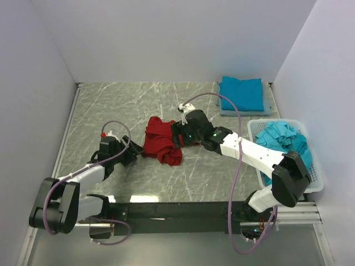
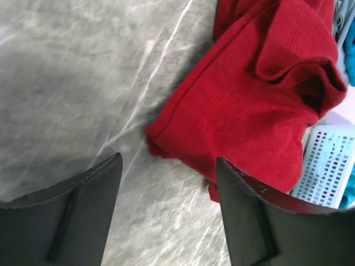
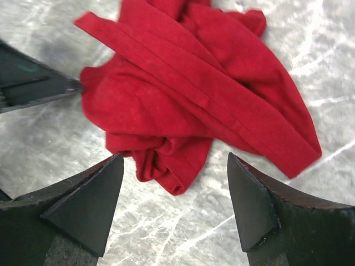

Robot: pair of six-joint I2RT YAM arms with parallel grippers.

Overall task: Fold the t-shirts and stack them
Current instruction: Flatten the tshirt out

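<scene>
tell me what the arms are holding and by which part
Nothing is held: the left gripper and right gripper stand open at the crumpled red t-shirt.

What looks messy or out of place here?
The deep red cotton t-shirt lies crumpled in a heap on the grey marbled table, while the teal-blue folded t-shirt sits flat and tidy at its far right corner.

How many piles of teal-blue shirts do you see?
2: a folded pile at the far right corner, a crumpled pile in the white basket. Each may hide more shirts.
</scene>
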